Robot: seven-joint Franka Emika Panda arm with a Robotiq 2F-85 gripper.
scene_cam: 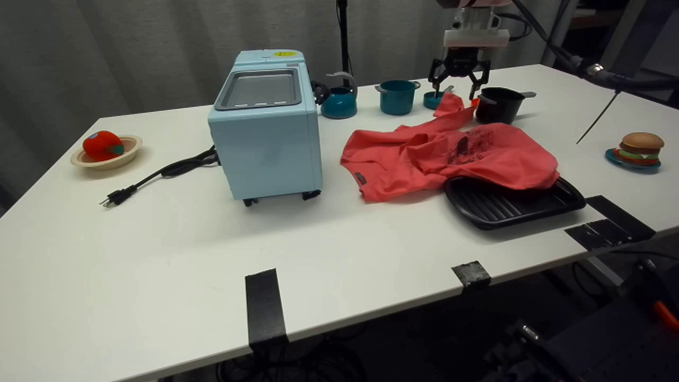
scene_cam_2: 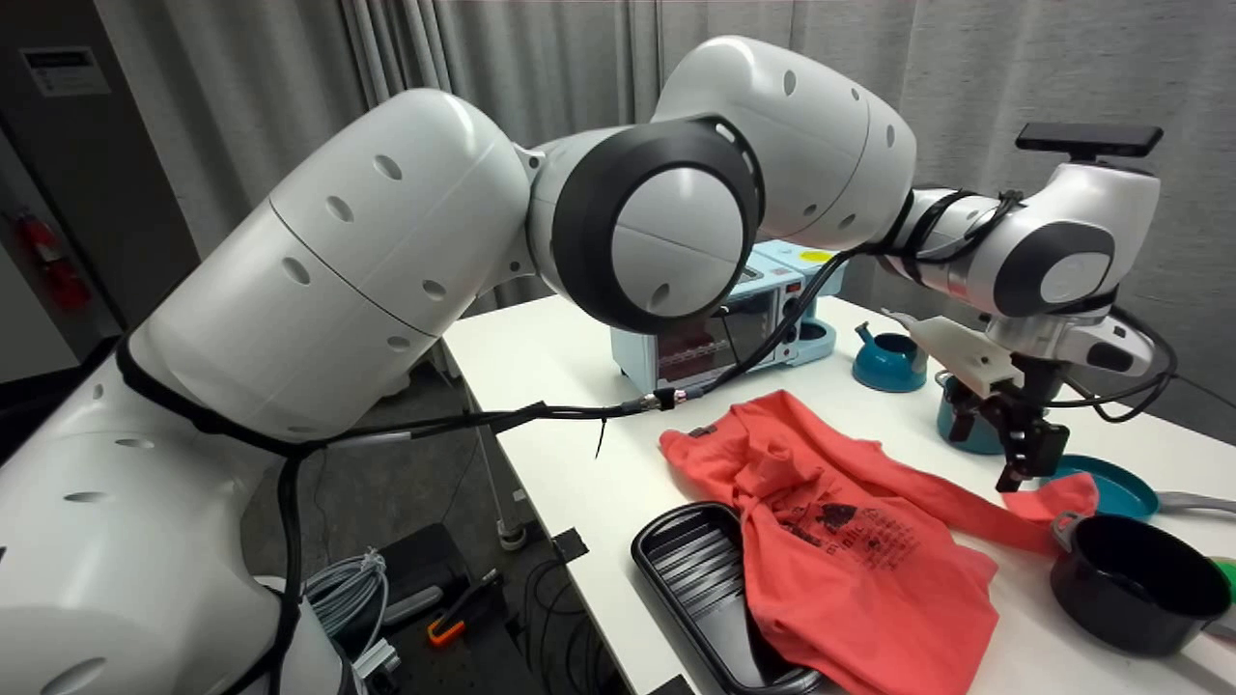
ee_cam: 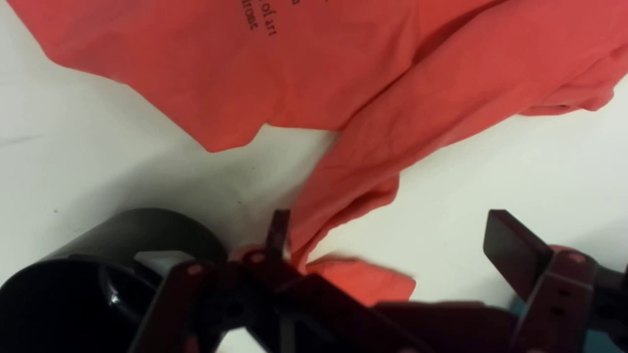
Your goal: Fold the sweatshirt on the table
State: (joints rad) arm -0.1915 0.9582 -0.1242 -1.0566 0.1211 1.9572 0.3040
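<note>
The coral-red sweatshirt [scene_cam: 403, 159] lies rumpled on the white table [scene_cam: 345, 254], its printed part draped over a black ridged tray. It also shows in an exterior view [scene_cam_2: 869, 579]. One sleeve stretches toward the back, and its end lies bent beside the black pot and at the teal pan's rim. My gripper [scene_cam: 454, 95] is open and empty, pointing down over the sleeve end. In the wrist view the gripper [ee_cam: 387, 218] has its left finger overlapping the sleeve's edge, with bare tabletop and the sleeve end [ee_cam: 363, 282] between the fingers. Whether a finger touches cloth cannot be told.
The black pot [scene_cam_2: 1139, 579] stands close beside the sleeve end, with the teal pan [scene_cam_2: 1110, 487] behind. The black tray [scene_cam: 493, 209] sits under the sweatshirt. A teal pot [scene_cam: 398, 98], teal kettle [scene_cam: 339, 104] and light-blue toaster oven [scene_cam: 265, 148] stand nearby. A toy burger [scene_cam: 639, 148] lies apart.
</note>
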